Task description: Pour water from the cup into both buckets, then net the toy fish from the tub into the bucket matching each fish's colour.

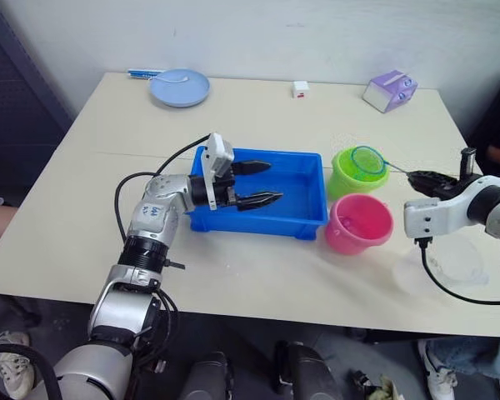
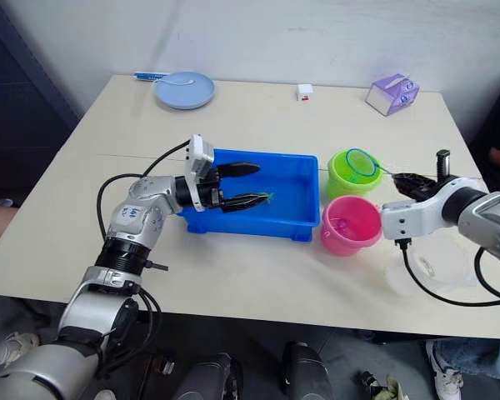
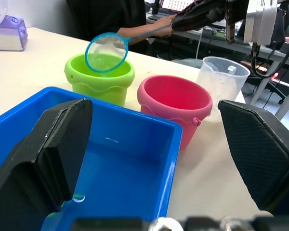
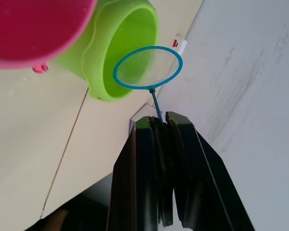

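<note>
The right gripper [image 4: 160,126], its two black fingers pressed together, pinched the thin handle of the net [image 1: 368,161]. The net's round light-blue hoop with fine translucent mesh was held over the mouth of the lime-green bucket [image 1: 353,178], a smooth round plastic pail with a wavy moulded band below its rim. The mesh carried no fish. The pink bucket [image 1: 359,223], of like shape and size, stood just beside the green one on its near side, close to the tub's right end.

The left gripper [image 1: 252,185] was spread wide, its black textured fingers [image 3: 58,144] apart, hovering over the left half of the tub [image 1: 304,227], a shallow rectangular bright-blue plastic tray with a raised rim and a glossy inner floor. The fingers gripped nothing. A small green toy fish [image 2: 267,197] appeared at the tip of the nearer finger; whether it touched the finger could not be told.

The cup [image 3: 223,84], wide, clear and colourless, stood on the pale table [image 1: 83,200] to the right of the pink bucket, near the right arm. At the far edge lay a round pale-blue plate [image 1: 179,87], a small white block [image 1: 300,88] and a lilac box [image 1: 389,90].
</note>
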`<action>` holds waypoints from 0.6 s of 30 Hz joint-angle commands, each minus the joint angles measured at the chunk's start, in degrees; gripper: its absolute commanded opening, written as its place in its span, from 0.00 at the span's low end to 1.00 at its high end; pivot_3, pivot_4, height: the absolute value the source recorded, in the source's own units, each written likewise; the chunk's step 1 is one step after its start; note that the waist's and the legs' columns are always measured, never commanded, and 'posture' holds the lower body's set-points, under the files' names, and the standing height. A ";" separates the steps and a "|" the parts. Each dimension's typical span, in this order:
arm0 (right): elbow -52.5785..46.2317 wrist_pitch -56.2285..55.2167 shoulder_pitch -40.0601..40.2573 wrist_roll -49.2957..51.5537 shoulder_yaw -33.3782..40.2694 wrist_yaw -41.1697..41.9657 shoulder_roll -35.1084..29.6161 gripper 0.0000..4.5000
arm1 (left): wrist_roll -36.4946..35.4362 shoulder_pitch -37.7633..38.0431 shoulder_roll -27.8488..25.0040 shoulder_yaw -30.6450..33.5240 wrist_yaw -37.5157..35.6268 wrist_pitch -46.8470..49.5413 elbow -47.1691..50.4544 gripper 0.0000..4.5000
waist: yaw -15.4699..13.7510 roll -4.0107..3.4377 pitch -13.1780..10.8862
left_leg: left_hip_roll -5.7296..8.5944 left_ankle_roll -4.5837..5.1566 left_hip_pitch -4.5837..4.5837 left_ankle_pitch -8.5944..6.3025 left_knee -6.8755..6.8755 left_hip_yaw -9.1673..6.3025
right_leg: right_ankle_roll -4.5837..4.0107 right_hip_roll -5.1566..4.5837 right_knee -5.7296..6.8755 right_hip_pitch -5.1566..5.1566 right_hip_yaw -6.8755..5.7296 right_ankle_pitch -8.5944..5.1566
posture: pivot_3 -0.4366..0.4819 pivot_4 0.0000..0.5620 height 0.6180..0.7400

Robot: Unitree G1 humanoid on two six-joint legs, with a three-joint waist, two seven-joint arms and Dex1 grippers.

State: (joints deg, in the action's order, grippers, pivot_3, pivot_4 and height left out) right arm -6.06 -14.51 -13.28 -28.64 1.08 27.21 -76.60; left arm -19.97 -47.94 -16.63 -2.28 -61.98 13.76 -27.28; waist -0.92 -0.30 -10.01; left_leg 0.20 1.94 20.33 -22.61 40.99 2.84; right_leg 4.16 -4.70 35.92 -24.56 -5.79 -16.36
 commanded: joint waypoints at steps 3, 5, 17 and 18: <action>-1.24 -0.63 -1.12 2.79 4.66 0.36 2.76 0.17 | -0.50 0.33 -0.61 0.73 0.18 0.12 3.17 1.00 | -0.19 0.00 0.00 | 0.00 0.00 0.01 0.00 0.00 -0.01 | 0.00 0.00 -0.01 0.00 0.00 0.00 | 0.48 0.27 1.00; -3.13 4.09 -2.77 8.63 6.14 2.15 7.22 0.17 | -0.33 0.38 -0.85 0.70 0.28 0.14 3.22 1.00 | -0.22 0.03 -0.02 | -0.01 0.00 0.00 0.00 0.02 -0.03 | 0.00 0.02 -0.02 0.02 -0.03 0.00 | 0.48 0.27 1.00; -13.15 31.01 -12.43 25.88 -3.89 14.07 25.90 0.17 | -1.48 7.32 -9.69 4.03 3.21 5.52 11.53 1.00 | 0.84 0.03 -0.01 | -0.03 0.00 0.02 0.00 0.09 -0.16 | -0.01 0.00 0.05 0.02 -0.07 0.00 | 0.48 0.27 1.00; -12.37 30.42 -12.79 25.19 -4.76 14.07 26.27 0.17 | -1.77 8.04 -10.31 4.32 3.32 6.32 12.73 1.00 | 0.89 0.02 -0.01 | 0.00 0.00 0.03 0.00 0.08 -0.16 | -0.01 -0.02 0.05 0.02 -0.06 0.00 | 0.48 0.27 1.00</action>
State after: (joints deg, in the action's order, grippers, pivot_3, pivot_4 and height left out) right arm -19.02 17.24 -24.64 -1.67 -2.72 41.18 -50.69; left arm -20.06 -40.75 -25.78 0.44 -58.95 18.47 -19.64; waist -0.02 -0.28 -10.02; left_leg 0.21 1.94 20.36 -22.61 41.07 2.68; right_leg 4.16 -4.76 35.98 -24.55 -5.85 -16.36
